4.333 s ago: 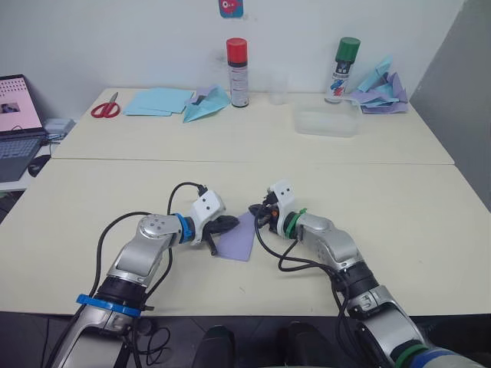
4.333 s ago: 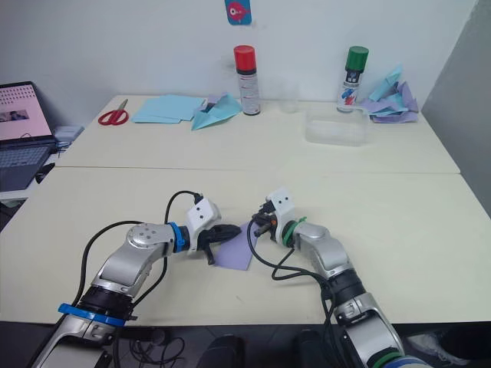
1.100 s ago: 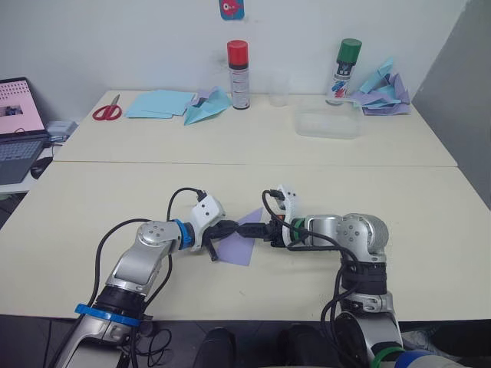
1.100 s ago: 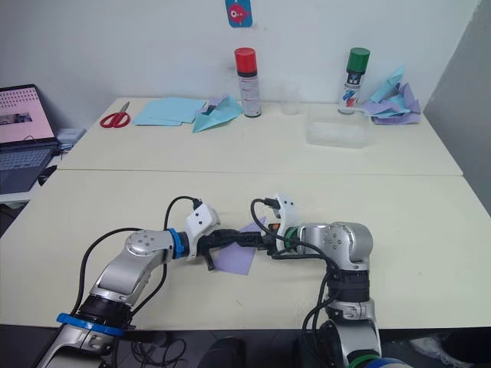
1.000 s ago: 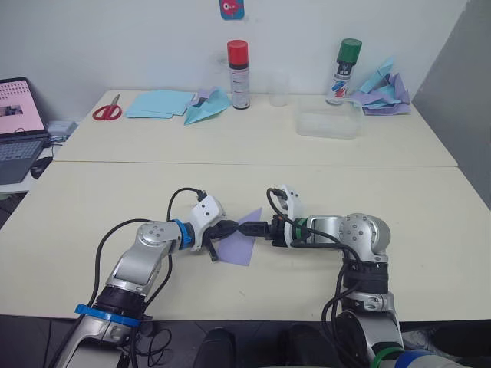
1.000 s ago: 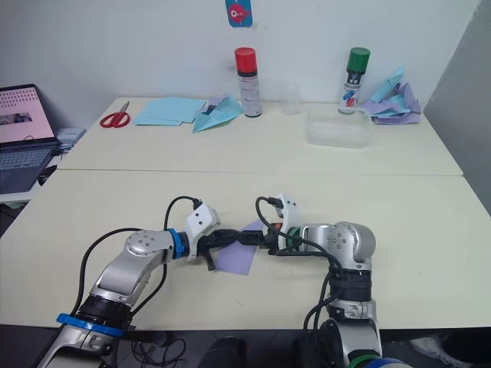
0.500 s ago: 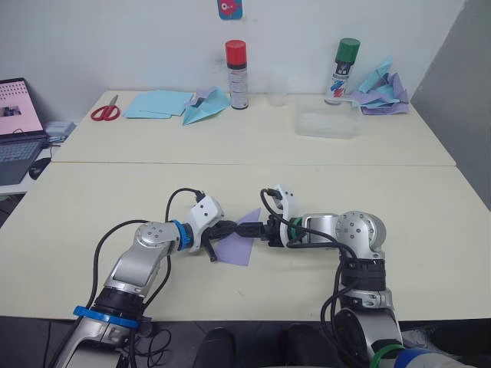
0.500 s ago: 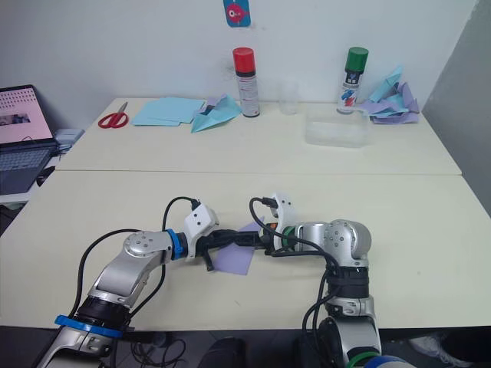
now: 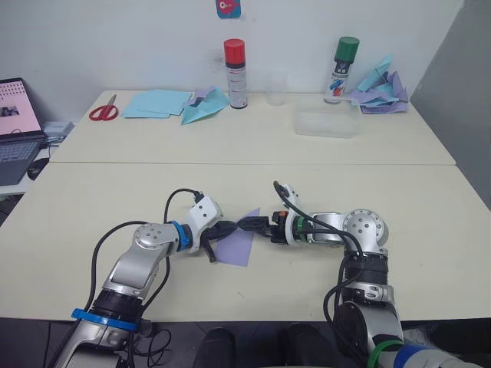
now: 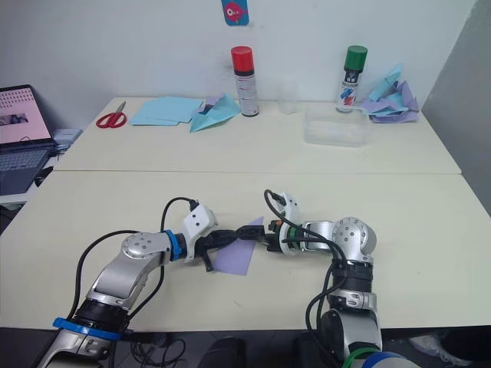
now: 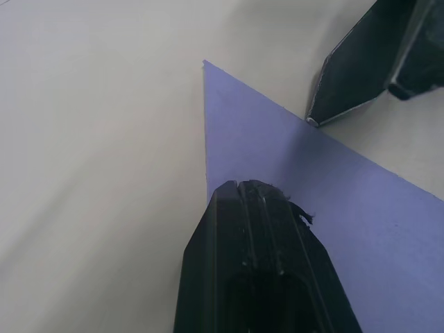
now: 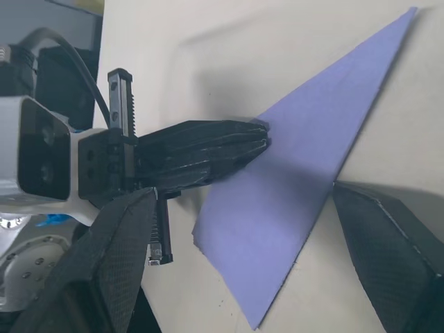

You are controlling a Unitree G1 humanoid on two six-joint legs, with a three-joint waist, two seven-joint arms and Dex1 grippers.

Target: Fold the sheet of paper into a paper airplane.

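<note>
Scissors (image 9: 100,113), spray cans (image 9: 235,63), laptop (image 9: 17,115)

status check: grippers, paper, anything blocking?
Left gripper shut, pressing on the paper. Right gripper open, one finger at the paper's edge. Nothing in the way nearby.

Head stereo pair looks forward-down over table (image 9: 430,230). Wrist cams sit close, facing each other across the paper (image 12: 305,187); all views share it.
</note>
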